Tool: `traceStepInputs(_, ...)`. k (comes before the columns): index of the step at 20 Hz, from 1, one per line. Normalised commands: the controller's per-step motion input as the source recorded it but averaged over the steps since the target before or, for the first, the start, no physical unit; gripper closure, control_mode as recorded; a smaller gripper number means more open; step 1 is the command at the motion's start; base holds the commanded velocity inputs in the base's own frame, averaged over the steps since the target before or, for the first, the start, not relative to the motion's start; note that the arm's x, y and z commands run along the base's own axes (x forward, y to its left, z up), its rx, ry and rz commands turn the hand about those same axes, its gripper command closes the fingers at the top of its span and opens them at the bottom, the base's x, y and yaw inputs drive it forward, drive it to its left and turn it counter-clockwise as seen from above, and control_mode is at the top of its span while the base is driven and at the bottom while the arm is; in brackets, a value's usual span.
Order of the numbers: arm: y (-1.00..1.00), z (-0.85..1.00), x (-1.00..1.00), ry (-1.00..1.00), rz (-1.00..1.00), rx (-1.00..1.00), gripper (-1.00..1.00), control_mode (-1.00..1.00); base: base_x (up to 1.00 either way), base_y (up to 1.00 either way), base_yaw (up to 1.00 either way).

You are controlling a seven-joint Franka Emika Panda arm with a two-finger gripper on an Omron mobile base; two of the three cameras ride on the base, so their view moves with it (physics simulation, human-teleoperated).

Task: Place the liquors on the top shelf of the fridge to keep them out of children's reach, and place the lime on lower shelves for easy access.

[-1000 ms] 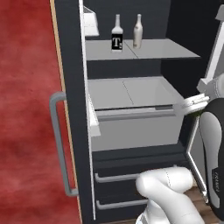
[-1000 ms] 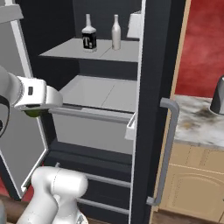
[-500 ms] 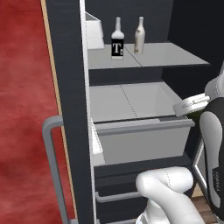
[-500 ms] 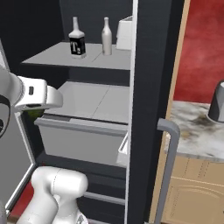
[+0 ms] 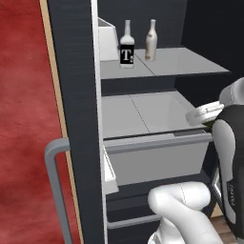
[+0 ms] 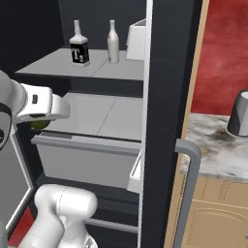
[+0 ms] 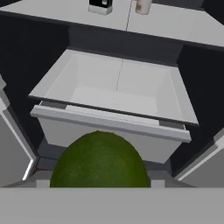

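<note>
The fridge (image 5: 76, 95) stands open, its dark door edge with the grey bar handle (image 6: 191, 184) near the camera in both base views. On the top shelf (image 5: 186, 64) the two liquors stand upright and just beside each other around the middle of the shelf's depth: the clear square bottle (image 5: 126, 47) with the black "T" label and the slim beige bottle (image 5: 151, 42). In front of them the shelf's flat panel is bare out to its front edge.

The lower shelf (image 5: 138, 112) lies under it as a wide light-grey panel with a seam down its middle. Below that the drawer-like bin (image 7: 118, 94) is pulled out, its front lip jutting forward, its inside bare and mostly covered from above by the lower shelf.

The lime (image 7: 100, 164) sits in the pincer (image 6: 41, 121), close before the hand camera, and covers the finger tips there. In the right base view a sliver of dark green shows under the white hand, at the left end of the bin's front lip. The pincer is pinching the lime, jaws spread about as wide as the fruit. The lime hangs outside the fridge, in front of the bin's lip and apart from it, with the space between the lower shelf and the top shelf open ahead.

To the right, a tabletop (image 6: 218, 150) carries a grey roll (image 6: 240, 114).
</note>
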Motion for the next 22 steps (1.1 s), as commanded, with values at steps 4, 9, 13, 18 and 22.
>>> traceStepInputs(4,0.07,-0.31,0.39,0.03,-0.08,-0.02,1.00,-1.00,0.00,0.00,0.00)
traceStepInputs(9,0.00,-0.35,0.43,0.03,-0.06,0.00,1.00,-1.00,0.00,0.00,0.00)
traceStepInputs(13,0.00,-0.36,0.47,0.01,-0.03,0.00,1.00,-1.00,0.00,0.00,0.00)
traceStepInputs(18,0.00,-0.39,0.42,0.00,0.00,0.00,1.00,-1.00,0.00,0.00,0.00)
traceStepInputs(22,0.00,-0.41,0.40,0.00,0.00,0.00,1.00,-1.00,0.00,0.00,0.00)
